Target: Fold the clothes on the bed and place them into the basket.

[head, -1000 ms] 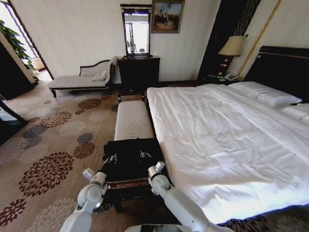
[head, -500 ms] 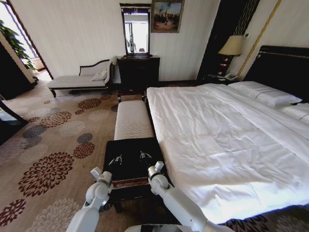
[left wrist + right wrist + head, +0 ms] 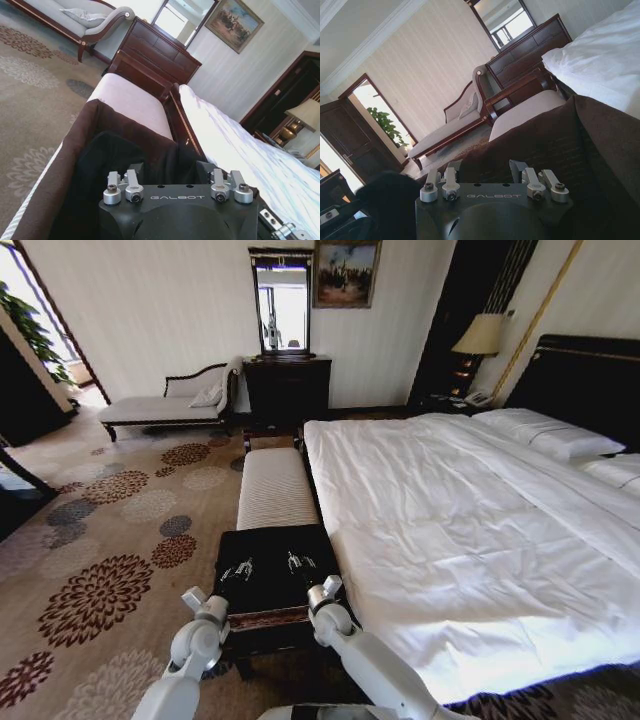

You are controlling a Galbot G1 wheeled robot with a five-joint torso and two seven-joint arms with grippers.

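Shirt (image 3: 272,575): black cloth is seen lying inside the basket, dark against the dark lining; in the left wrist view it (image 3: 107,180) lies as a black mass in the lined hollow. Lettering cannot be made out.
Basket (image 3: 266,618): set on the near end of the bench, just beside the bed's foot corner; a brown wicker front and black lining are shown.
Bench (image 3: 274,486): pale and striped, placed along the foot of the bed, its far part bare.
Bed (image 3: 450,530): white duvet spread flat, pillows at the black headboard; no garment is seen on it.
Left gripper (image 3: 238,571): held over the left part of the basket, above the cloth. Its fingers are apart; its body is seen close up in the left wrist view (image 3: 176,175).
Right gripper (image 3: 298,562): held over the right part of the basket, near the left one. Its fingers are likewise apart; its body is seen in the right wrist view (image 3: 490,170) with the brown lining beyond.
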